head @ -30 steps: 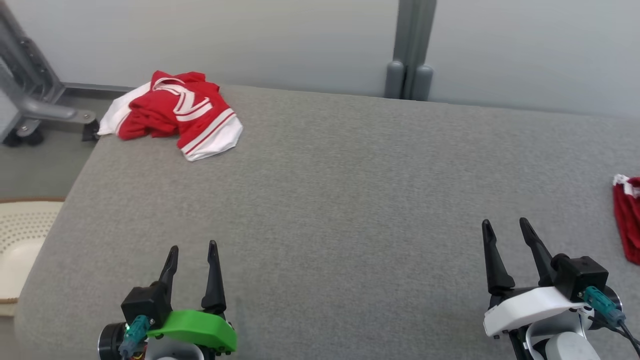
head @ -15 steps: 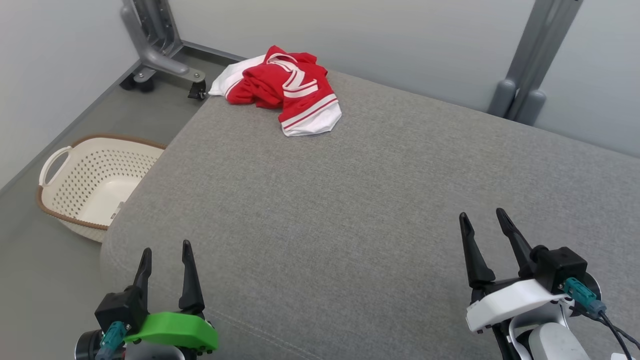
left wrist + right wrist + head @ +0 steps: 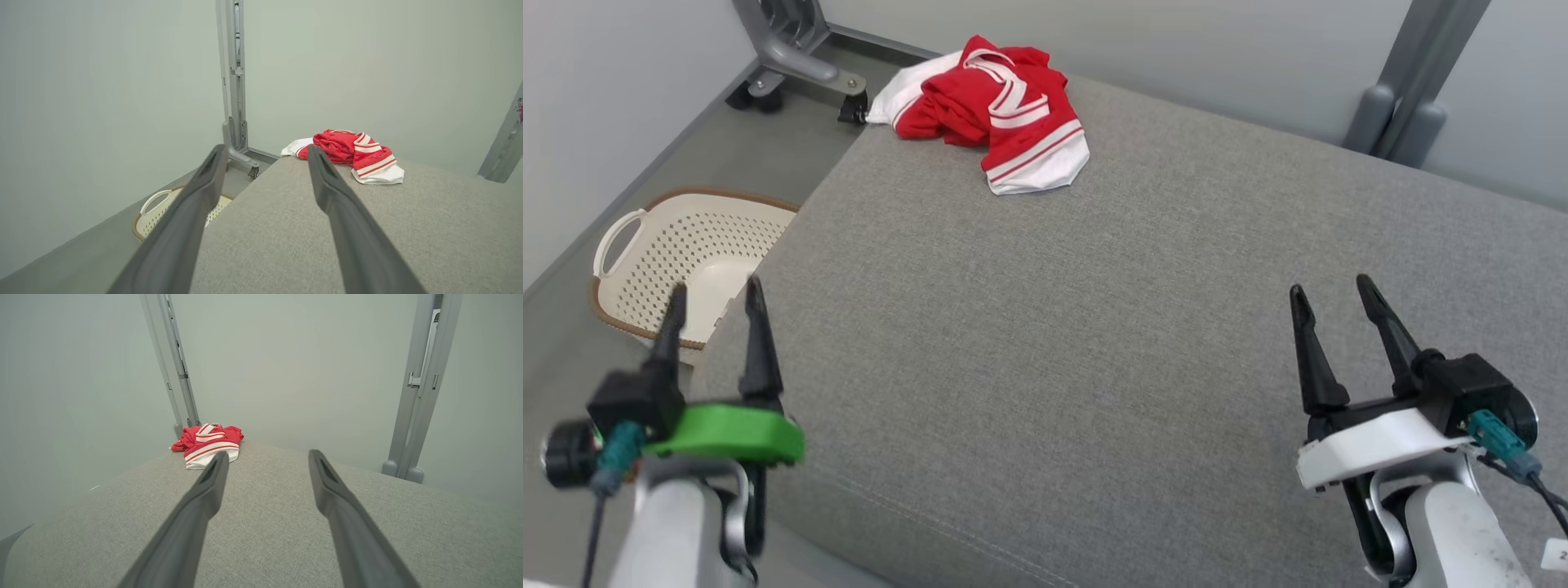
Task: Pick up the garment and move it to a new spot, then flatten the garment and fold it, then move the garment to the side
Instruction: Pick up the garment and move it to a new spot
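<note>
Since nothing's been grabbed yet, the left gripper (image 3: 715, 284) is hovering by the basket (image 3: 621, 245) at the cushion's (image 3: 1054, 327) left edge, jaws spread and empty. I'm guessing it's lining up a reach. The garment (image 3: 1001, 106) is lying crumpled at the far-left corner, and the right gripper (image 3: 1330, 283) is hanging open too. Compared with a second ago, the camera's swinging left and the left arm's lifting.

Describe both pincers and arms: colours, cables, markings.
Left pincer: two long black tapered fingers, green cover, black block, teal connector with dark cable, pale grey forearm. Right pincer: same fingers, white cover, teal plug, dark lead, pale arm, small white label, text unreadable.
</note>
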Available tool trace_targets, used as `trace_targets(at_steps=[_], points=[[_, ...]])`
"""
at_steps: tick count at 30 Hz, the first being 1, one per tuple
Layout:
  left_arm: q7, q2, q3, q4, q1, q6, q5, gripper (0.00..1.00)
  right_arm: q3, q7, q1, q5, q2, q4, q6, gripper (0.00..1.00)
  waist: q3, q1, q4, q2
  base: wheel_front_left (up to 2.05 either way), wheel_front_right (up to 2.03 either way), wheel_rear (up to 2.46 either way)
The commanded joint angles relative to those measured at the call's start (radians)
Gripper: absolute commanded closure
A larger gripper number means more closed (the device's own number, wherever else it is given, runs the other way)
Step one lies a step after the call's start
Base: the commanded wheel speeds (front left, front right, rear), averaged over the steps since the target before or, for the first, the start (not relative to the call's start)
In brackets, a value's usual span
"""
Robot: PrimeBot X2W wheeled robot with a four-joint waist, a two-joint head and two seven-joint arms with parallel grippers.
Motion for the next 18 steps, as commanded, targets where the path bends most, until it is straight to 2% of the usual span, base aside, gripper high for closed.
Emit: trace_targets(at_steps=[1, 6, 12, 18], points=[[0.01, 0.024, 0.0, -0.007, -0.082, -0.012, 0.01, 0.0, -0.006, 0.007, -0.023, -0.02, -0.004, -0.024, -0.001, 0.0, 0.103, 0.0, -0.072, 0.0, 0.0, 0.0, 0.0], [0.08, 0.113, -0.011, 0.015, -0.334, -0.053, 0.042, 0.0, 0.002, 0.035, -0.075, -0.061, -0.004, -0.108, -0.001, 0.0, 0.215, 0.0, -0.147, 0.0, 0.0, 0.0, 0.0], [0.157, 0.207, -0.041, 0.133, -0.618, -0.095, 0.081, 0.0, 0.023, 0.05, -0.135, -0.078, -0.004, -0.195, -0.001, 0.0, 0.341, 0.0, -0.261, 0.0, 0.0, 0.0, 0.0], [0.217, 0.235, -0.058, 0.316, -0.809, -0.12, 0.063, 0.0, 0.021, 0.053, -0.17, -0.08, -0.004, -0.278, -0.001, 0.0, 0.455, 0.0, -0.355, 0.0, 0.0, 0.0, 0.0]])
